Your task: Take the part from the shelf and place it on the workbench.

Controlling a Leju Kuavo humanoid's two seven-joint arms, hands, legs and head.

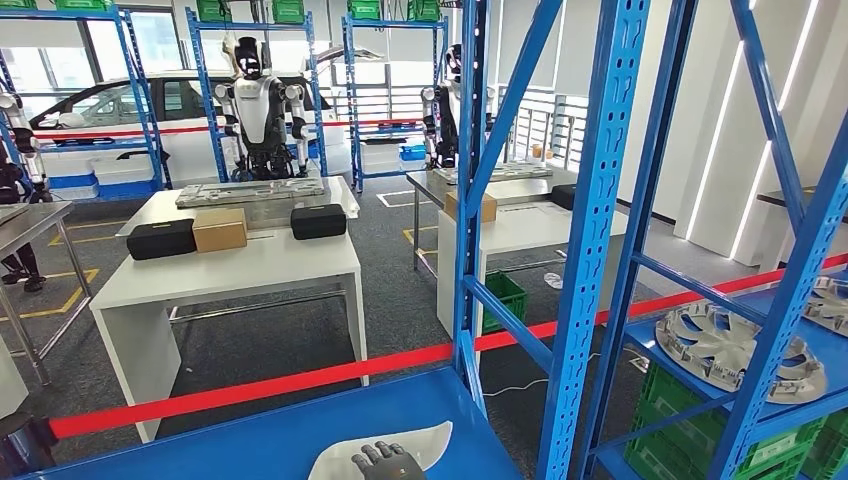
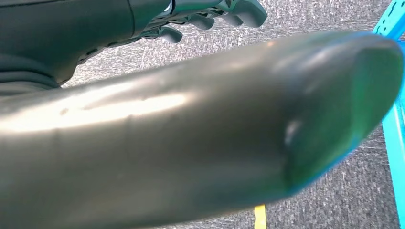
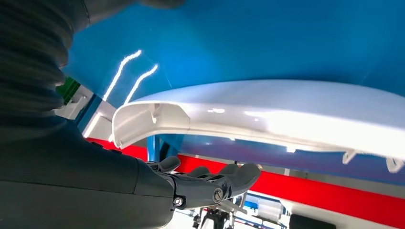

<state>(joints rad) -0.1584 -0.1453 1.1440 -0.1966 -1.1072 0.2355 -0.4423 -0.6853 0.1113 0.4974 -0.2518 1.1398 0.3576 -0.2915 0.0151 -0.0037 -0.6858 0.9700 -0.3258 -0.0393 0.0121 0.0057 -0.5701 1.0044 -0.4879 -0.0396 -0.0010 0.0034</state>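
Still at the pickup step. White part [image 1: 420, 443] lying flat on the blue shelf [image 1: 260, 440], right hand [image 1: 388, 462] reaching at its near edge, fingers [image 3: 229, 177] spread loosely beside it, not grasping yet. Left hand [image 2: 210, 14] hanging over the floor, fingers curled on nothing. Next up, probably: closing on the part, lifting clear, then turning toward the white bench [image 1: 250, 265] behind the red tape.

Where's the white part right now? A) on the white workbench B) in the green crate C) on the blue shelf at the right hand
C: the white part lies on the blue shelf with the right hand at it, short of the white workbench.
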